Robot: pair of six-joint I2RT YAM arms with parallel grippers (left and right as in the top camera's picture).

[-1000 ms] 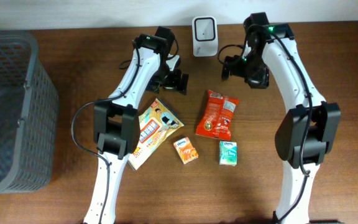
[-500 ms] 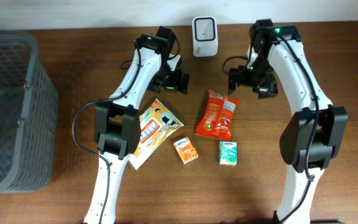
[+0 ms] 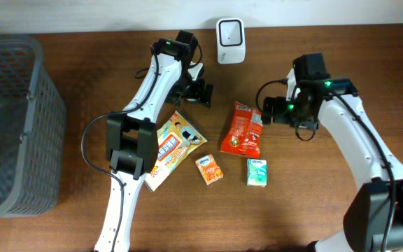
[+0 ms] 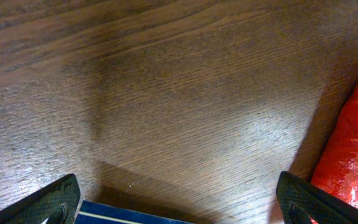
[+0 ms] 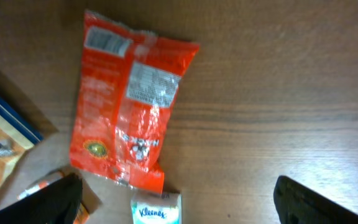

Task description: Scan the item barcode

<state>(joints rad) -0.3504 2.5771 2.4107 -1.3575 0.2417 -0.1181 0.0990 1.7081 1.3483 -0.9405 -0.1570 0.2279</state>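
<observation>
A red snack bag (image 3: 244, 128) lies flat mid-table, its printed back showing in the right wrist view (image 5: 129, 106). The white scanner (image 3: 230, 40) stands at the back edge. My right gripper (image 3: 271, 111) hovers open just right of the bag; in its own view the gripper (image 5: 188, 202) holds nothing, with the bag ahead and to the left. My left gripper (image 3: 200, 94) is open and empty over bare wood behind the yellow and blue packet (image 3: 173, 147). In the left wrist view that gripper (image 4: 179, 208) has the packet's blue edge (image 4: 123, 216) between its fingertips (image 4: 48, 204).
A dark mesh basket (image 3: 12, 119) stands at the left edge. An orange tissue pack (image 3: 209, 170) and a green-and-white Kleenex pack (image 3: 257, 171) lie in front of the red bag. The Kleenex pack (image 5: 157, 210) also shows low in the right wrist view.
My right arm has swung away from the scanner, toward the front, to the red bag's right side. The left arm has not moved. Both grippers stay open.
</observation>
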